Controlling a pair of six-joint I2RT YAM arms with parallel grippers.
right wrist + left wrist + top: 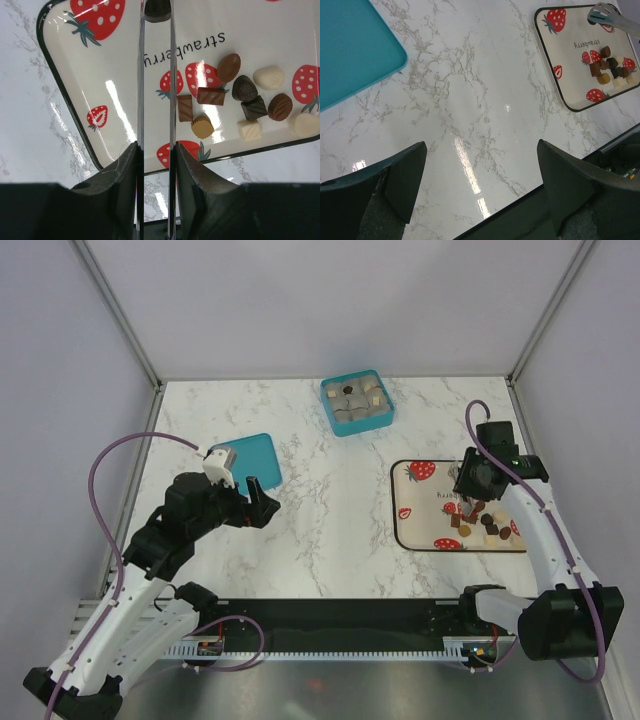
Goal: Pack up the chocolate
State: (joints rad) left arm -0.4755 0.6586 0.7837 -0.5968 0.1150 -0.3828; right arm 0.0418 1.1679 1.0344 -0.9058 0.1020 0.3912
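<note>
Chocolate candies (210, 95), the tiny brown, tan and whitish bite-sized ones, are mostly bunched on the cream strawberry-print tray with the black rim (75, 65), on the right side of the white marble desk (470, 100). The right gripper (156, 22) has its long thin blades set narrow, with one dark piece (157, 9) wedged between the tips. Looks like it's pinching that one to carry it off. The target's presumably the teal square box with grey compartments (345, 426) at the back, which has a few bits in its cells. The left gripper (480, 150) hangs wide open and empty near the flat teal lid (262, 455). I'd guess it's just keeping out of the way.
</note>
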